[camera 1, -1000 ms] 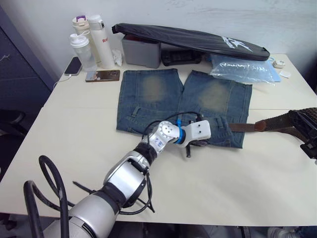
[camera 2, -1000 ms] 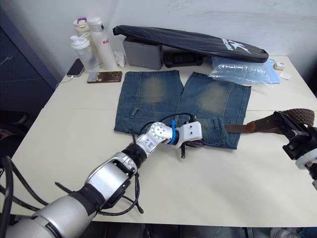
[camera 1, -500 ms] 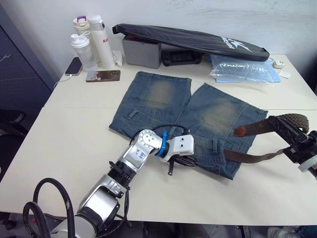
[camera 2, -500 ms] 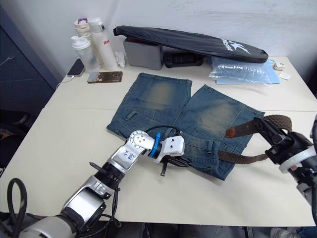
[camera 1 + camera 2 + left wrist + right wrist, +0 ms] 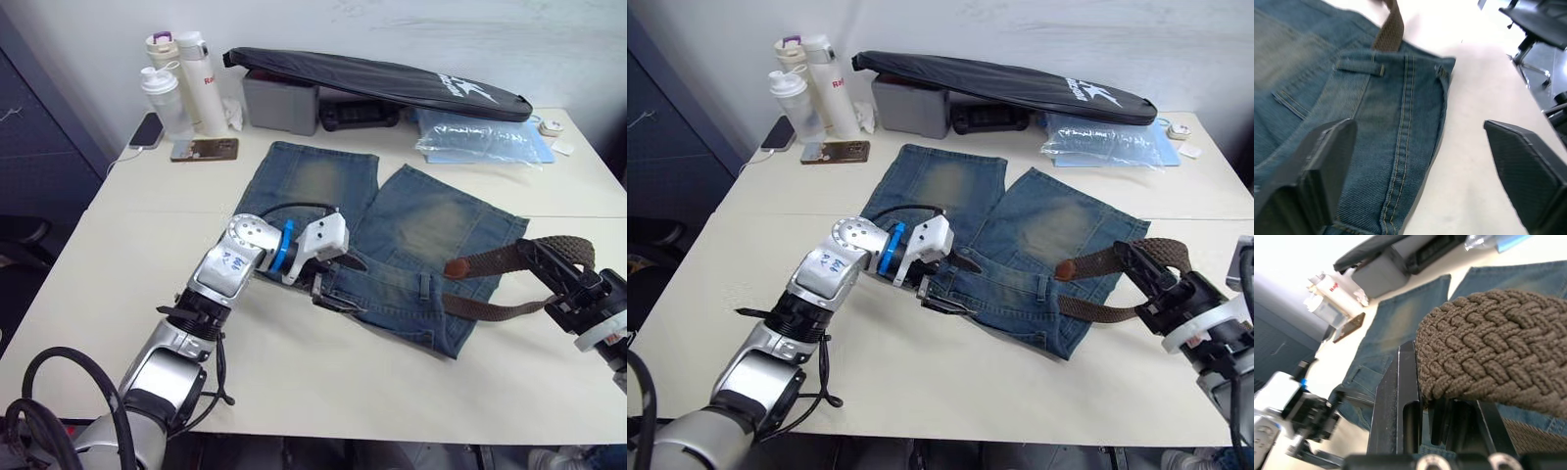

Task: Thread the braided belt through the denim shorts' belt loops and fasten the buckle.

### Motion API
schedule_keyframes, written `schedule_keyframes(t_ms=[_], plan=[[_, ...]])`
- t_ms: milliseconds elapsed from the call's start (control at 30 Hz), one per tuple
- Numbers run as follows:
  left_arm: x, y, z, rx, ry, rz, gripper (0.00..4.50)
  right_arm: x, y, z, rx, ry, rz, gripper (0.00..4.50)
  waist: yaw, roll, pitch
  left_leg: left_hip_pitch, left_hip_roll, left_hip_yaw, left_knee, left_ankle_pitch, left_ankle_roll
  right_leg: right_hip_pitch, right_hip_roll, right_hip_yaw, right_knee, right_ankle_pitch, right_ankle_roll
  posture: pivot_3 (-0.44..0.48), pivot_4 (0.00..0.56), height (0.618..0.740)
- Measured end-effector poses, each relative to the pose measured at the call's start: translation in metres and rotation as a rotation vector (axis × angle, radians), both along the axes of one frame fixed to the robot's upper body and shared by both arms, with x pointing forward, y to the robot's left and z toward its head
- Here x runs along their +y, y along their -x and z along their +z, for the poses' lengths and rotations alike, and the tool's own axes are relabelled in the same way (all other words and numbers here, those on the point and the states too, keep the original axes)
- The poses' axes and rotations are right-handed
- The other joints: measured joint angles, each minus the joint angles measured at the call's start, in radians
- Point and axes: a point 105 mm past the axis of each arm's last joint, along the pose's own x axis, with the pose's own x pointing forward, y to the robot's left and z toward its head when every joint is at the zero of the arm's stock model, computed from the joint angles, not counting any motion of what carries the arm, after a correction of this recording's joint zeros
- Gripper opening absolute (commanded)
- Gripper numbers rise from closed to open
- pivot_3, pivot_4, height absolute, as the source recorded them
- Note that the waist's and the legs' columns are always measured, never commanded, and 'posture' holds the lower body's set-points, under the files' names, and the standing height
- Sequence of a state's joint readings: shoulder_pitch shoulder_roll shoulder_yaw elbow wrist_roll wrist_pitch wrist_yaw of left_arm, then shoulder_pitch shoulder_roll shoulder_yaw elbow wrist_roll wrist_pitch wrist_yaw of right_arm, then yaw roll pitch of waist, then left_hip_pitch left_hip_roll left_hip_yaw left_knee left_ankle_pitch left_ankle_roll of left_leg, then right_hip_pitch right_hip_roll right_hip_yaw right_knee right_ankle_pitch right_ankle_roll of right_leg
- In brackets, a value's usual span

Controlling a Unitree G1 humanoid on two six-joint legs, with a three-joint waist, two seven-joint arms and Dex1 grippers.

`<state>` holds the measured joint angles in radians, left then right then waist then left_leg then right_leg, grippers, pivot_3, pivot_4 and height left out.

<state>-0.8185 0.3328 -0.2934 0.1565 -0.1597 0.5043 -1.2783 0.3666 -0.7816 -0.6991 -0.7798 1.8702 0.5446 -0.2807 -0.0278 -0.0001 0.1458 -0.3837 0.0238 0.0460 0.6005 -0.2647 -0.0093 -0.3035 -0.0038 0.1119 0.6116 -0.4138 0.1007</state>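
On the cream table [image 5: 118,255], the denim shorts [image 5: 392,235] are spread out flat and a bit skewed, legs pointed toward the wall and waistband toward the near edge. Everything else can be placed off those shorts.

The left gripper [image 5: 328,282] is moving over the middle of the waistband, and its two black fingers [image 5: 1317,171] are spread wide apart: in the left wrist view one is seen over the denim and the other out over bare table, with the waistband edge and its double stitching lying between them. Whether the fingers are actually touching the cloth can't be told. A belt loop [image 5: 1359,67] is visible further along the waistband, and a brown bit of strap is seen past it.

The braided belt [image 5: 490,308] is found at the shorts' right side. It comes out from the waistband's right corner, runs across the table to the right, then is curled up and back in a loop so that its smooth brown end [image 5: 458,266] hangs over the right leg's edge. The right gripper [image 5: 1161,294] is closed on the braided part at the bend of that loop, off to the right of the shorts; in the right wrist view the weave is seen squeezed against the black fingers.

Beyond the legs, a long black bag [image 5: 382,78], a grey box [image 5: 279,103], a clear plastic pack [image 5: 480,137], some bottles [image 5: 181,83] and two phones [image 5: 201,149] are lined up along the wall.
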Motion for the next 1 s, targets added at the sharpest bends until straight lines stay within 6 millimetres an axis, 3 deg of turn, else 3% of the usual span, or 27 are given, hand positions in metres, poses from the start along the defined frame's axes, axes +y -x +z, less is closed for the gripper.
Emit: schedule_keyframes(t_ms=[300, 500, 833, 1000], plan=[[0.008, 0.004, 0.013, -0.018, 0.043, -0.038, 4.47, -0.007, -0.016, -0.033, 0.086, -0.167, -0.085, 0.00, -0.001, 0.001, -0.001, 0.001, 0.000, 0.000, 0.001, 0.000, 0.000, 0.000, 0.000, 0.000, 0.001, 0.000, 0.000, 0.000, 0.150, 0.740], [0.010, 0.006, 0.015, -0.033, 0.044, -0.020, 4.47, -0.022, -0.030, -0.050, 0.125, -0.143, -0.143, 0.00, -0.003, 0.001, -0.001, 0.001, 0.000, 0.000, 0.001, 0.000, 0.000, 0.000, 0.000, 0.000, 0.001, 0.000, 0.000, 0.000, 0.150, 0.740], [0.014, 0.002, 0.018, -0.057, 0.044, 0.026, 4.47, -0.021, -0.035, -0.073, 0.203, -0.053, -0.128, 0.00, -0.002, 0.001, -0.001, 0.001, 0.000, 0.000, 0.001, 0.000, 0.000, 0.000, 0.000, 0.000, 0.005, 0.000, 0.000, 0.000, 0.150, 0.740], [0.019, -0.004, 0.017, -0.075, 0.033, 0.065, 4.47, -0.018, -0.040, -0.070, 0.193, -0.008, -0.120, 0.00, -0.003, 0.001, -0.001, 0.001, 0.000, 0.000, 0.002, 0.000, 0.000, 0.000, 0.000, 0.000, 0.006, 0.000, 0.000, 0.000, 0.150, 0.740]])
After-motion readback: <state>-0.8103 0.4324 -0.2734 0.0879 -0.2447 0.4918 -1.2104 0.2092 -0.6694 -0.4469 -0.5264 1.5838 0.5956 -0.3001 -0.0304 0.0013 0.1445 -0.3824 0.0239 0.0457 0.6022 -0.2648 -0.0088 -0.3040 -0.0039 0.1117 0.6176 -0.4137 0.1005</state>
